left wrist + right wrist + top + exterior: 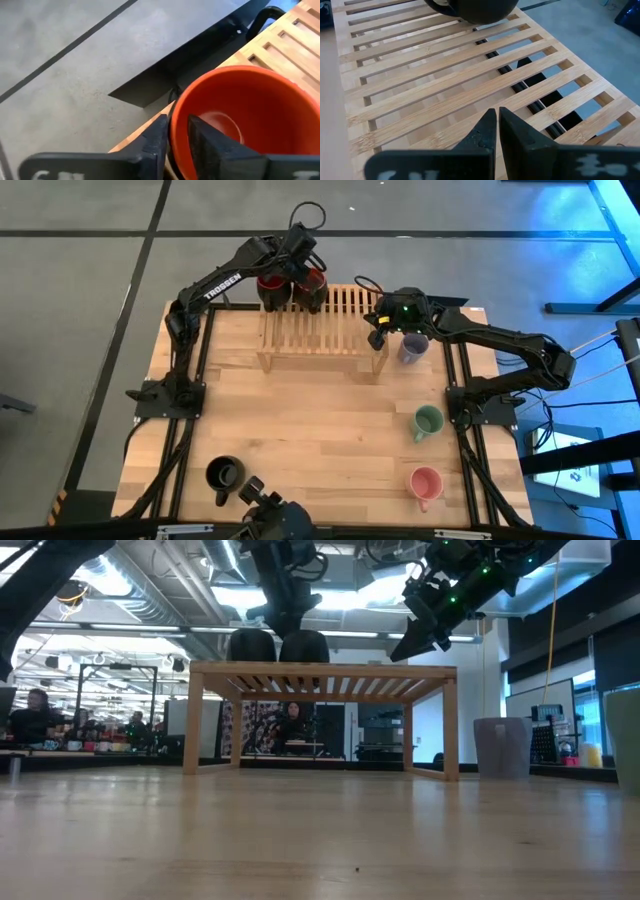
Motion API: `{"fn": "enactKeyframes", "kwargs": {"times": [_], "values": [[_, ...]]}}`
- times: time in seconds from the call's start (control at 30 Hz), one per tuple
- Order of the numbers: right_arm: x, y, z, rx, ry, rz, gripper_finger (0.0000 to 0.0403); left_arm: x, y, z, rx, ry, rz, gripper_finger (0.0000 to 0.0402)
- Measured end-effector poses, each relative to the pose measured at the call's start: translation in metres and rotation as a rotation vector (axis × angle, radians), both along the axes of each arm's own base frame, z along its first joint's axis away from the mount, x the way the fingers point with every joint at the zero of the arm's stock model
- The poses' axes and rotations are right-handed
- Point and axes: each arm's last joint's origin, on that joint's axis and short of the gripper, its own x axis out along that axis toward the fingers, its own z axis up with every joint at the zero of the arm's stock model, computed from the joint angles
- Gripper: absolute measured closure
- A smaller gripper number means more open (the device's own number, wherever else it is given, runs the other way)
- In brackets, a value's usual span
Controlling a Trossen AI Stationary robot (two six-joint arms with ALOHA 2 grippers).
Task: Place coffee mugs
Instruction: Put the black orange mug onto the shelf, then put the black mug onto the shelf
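A wooden table holds a slatted rack along its far edge. Two of six mugs appear placed: a dark red mug and a red-orange mug sit side by side at the rack's left end. Four seem left to place. The lavender mug stands on the table just beside the rack's right end, the green mug and pink mug lie nearer along the right side, and the black mug is at the near left.

The left gripper is opening around the red-orange mug's rim, one finger inside and one outside. The right gripper hovers over the rack's right end, fingers closed together, holding nothing.

The mugs are small, glossy, handled and alike in size.
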Motion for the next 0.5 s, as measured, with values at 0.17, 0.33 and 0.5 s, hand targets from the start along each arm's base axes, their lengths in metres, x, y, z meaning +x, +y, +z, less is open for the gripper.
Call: {"fn": "enactKeyframes", "kwargs": {"times": [0.17, 0.33, 0.5], "values": [[0.0, 0.0, 0.0, 0.0, 0.0, 0.0, 0.0393, 0.0, 0.0, 0.0, -0.004, -0.001, -0.004, 0.0293], [0.0, 0.0, 0.0, 0.0, 0.001, 0.0, 0.0393, -0.001, -0.004, 0.016, 0.025, -0.042, -0.01, 0.0279], [0.0, 0.0, 0.0, 0.001, 0.002, 0.0, 0.0393, -0.007, -0.013, 0.039, 0.059, -0.064, -0.038, 0.028]]}}
